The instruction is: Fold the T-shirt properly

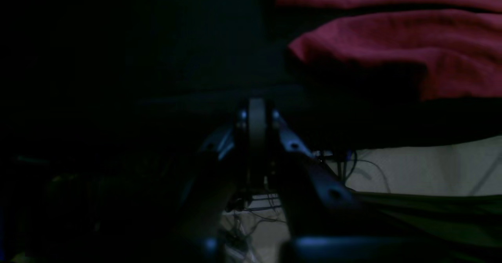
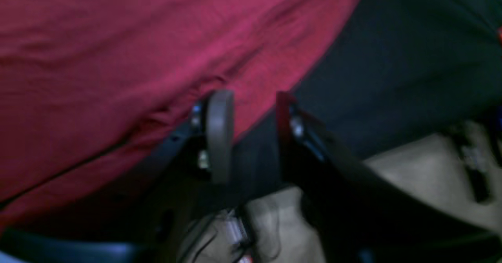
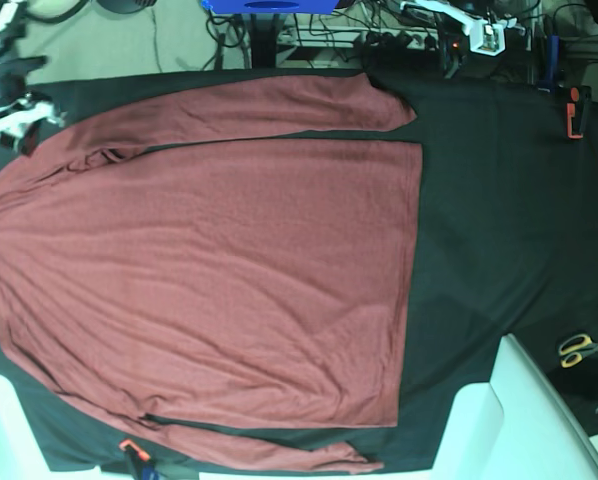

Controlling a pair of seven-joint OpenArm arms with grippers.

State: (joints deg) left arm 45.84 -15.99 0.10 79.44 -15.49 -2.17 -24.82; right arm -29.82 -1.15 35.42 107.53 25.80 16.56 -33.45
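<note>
A black table cloth [image 3: 479, 200] is covering the work surface and filling nearly the whole base view; pale floor is showing along the top edge and white panels [image 3: 524, 410] are standing at the lower corners. The T-shirt [image 3: 209, 270], rust-red and long-sleeved, is lying flat and spread open on the cloth, occupying the left and middle of that view, its hem running as a straight vertical edge right of centre. One sleeve [image 3: 269, 105] is lying along the top edge of the body, the other [image 3: 269, 445] along the bottom edge. Cables and equipment [image 3: 429, 25] are crowding the floor beyond the top of the table. An orange clamp [image 3: 576, 110] is gripping the cloth at the upper right, another [image 3: 131, 450] at the lower left. Scissors with yellow handles [image 3: 584, 347] are resting at the right edge.

In the right wrist view, the right gripper [image 2: 251, 137] is hovering at the shirt's edge with its jaws standing apart and nothing between them. In the dim left wrist view, the left gripper [image 1: 257, 110] is sitting over the dark cloth beside a fold of the shirt [image 1: 392, 51], its jaws pressed together and empty.
</note>
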